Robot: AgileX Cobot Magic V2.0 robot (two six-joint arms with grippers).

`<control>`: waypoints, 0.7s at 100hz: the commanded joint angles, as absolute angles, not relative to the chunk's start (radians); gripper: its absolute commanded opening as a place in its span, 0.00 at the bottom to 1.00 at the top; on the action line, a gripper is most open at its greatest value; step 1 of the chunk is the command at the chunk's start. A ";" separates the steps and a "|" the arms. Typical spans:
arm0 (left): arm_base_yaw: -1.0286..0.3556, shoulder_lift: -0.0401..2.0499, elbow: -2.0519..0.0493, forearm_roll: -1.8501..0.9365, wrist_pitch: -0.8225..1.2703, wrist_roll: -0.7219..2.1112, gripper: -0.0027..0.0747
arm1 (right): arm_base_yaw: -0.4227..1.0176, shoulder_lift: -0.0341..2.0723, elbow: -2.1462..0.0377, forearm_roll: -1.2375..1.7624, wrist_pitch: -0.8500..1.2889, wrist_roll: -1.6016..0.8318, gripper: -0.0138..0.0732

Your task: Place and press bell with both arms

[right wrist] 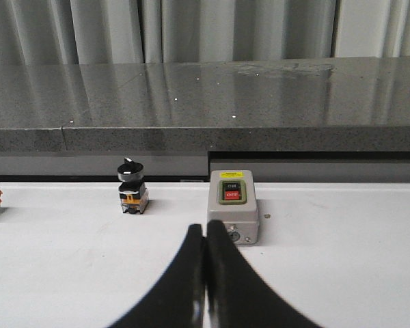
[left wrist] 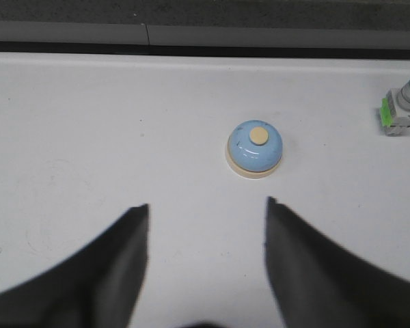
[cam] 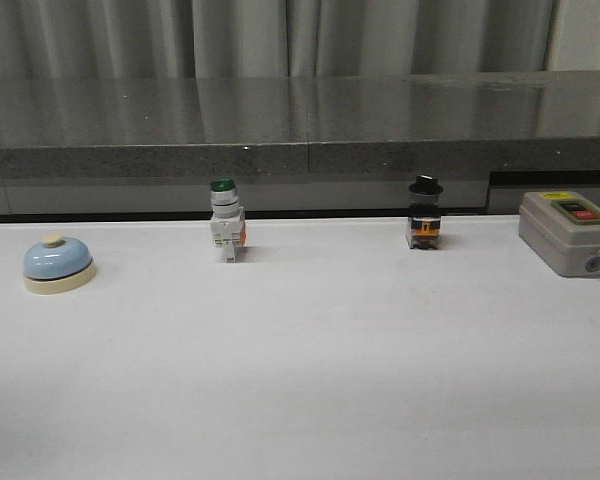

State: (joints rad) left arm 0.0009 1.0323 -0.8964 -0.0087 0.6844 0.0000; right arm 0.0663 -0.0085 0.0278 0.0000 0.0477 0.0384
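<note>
Glossy light-blue dome, cream base and cream button identified the bell [cam: 57, 264], which stood upright at the table's [cam: 320, 380] left side, untouched. The rigid, slick dome would likely slip; a grasp at the base rim looked safer. The left gripper [left wrist: 205, 215] was spread; the right gripper [right wrist: 205, 236] was pressed together, empty.

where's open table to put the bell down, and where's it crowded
The near half of the white table is bare. Wide gaps lie between the bell and green-capped switch, and between that switch and the black-knob switch. Tightest: the back right, between the black-knob switch and the grey box.
</note>
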 commanded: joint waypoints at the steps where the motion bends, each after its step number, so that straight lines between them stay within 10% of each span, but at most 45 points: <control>1: -0.002 1.022 -0.932 -0.021 0.611 0.000 0.90 | 0.059 -0.030 0.013 0.000 -0.037 0.032 0.09; 70: -0.142 1.424 -1.196 -0.060 0.620 0.033 0.87 | 0.059 -0.030 0.013 0.000 -0.037 0.032 0.09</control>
